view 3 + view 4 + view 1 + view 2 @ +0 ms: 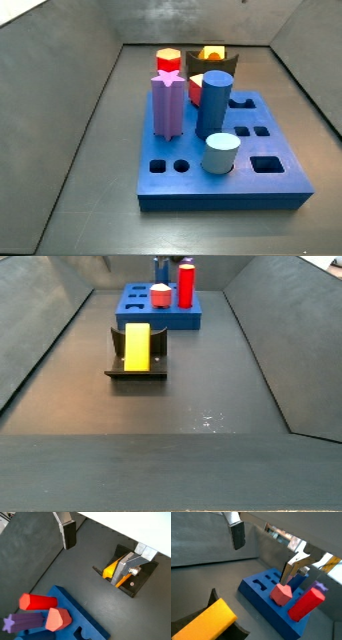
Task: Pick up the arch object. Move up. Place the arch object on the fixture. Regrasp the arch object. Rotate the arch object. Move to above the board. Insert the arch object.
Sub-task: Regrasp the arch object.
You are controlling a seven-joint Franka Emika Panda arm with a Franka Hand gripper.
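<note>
While the end effector (90,534) hangs apart and empty, the yellow-orange plastic arch block (136,347) lies lengthwise on the dark scooped fixture (136,373), at centre left of the frame.

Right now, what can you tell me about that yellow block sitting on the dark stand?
The arch object is a smooth, elongated yellow-orange plastic block. It lies lengthwise in the scooped top of the dark fixture, in front of the blue board. Nothing else touches it: the gripper is well clear, fingers holding nothing.
</note>
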